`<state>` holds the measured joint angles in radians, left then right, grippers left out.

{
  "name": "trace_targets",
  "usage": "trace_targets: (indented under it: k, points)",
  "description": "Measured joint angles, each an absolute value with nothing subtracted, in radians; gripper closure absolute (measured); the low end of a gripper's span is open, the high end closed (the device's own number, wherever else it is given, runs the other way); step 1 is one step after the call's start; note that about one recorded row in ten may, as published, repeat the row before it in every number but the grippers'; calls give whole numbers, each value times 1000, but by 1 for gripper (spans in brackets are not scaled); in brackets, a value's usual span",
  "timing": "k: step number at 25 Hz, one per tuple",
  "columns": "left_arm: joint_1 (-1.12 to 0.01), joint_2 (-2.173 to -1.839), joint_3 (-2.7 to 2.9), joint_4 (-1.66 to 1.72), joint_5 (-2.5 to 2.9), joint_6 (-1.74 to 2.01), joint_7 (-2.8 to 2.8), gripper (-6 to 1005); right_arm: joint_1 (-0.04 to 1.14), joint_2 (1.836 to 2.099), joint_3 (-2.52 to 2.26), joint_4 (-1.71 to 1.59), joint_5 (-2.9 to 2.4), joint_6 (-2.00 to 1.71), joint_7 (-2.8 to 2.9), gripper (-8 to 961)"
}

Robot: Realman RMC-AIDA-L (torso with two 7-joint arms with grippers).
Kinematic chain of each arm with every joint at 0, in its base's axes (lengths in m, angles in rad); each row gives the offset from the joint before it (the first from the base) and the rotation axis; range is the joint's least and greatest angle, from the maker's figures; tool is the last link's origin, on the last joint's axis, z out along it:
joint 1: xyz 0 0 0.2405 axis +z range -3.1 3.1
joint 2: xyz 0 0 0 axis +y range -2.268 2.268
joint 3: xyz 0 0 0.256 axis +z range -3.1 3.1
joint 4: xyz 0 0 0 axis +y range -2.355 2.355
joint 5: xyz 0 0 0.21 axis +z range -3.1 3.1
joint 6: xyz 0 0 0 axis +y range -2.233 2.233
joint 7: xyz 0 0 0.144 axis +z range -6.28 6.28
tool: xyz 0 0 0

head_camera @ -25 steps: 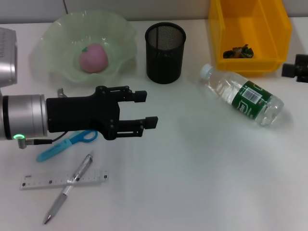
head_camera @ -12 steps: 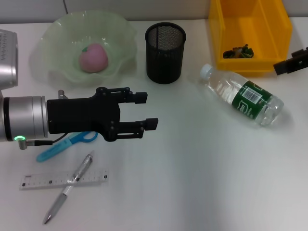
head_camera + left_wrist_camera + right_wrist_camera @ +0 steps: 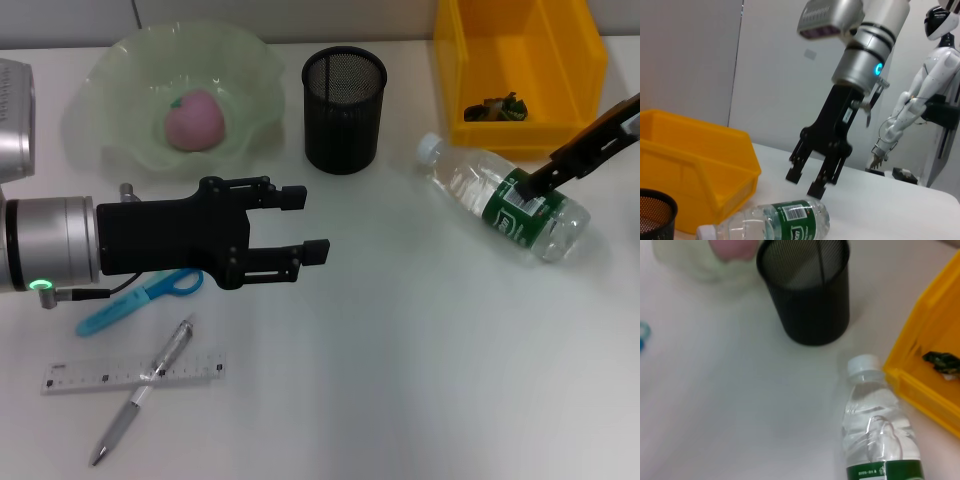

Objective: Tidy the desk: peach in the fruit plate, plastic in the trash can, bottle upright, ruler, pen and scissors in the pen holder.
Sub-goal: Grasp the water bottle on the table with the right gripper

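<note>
The left gripper [image 3: 312, 222] hangs over the left half of the tabletop, its silver wrist coming in from the left edge with a green light lit on it. Its two black fingers [image 3: 290, 198] lie level, pointing toward the right edge, spread with a clear gap between them and nothing held. The right gripper [image 3: 807, 181] reaches in from the right edge, fingers [image 3: 817, 187] apart, pointing down, empty.
</note>
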<state>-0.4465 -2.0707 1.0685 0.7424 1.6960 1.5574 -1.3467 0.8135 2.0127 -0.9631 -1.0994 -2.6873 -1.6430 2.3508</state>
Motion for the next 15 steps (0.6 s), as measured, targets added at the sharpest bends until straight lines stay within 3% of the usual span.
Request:
trace_targets:
  k: [7, 15]
  points:
    - [-447, -2072, 1070, 740, 1691, 1557, -1335, 329, 842, 2051, -1074, -1065, -2794, -1566, 2352, 223]
    - [-451, -2072, 1067, 729, 1684, 1557, -1331, 330, 852, 2063, -1105, -1008, -2825, -1497, 2352, 222]
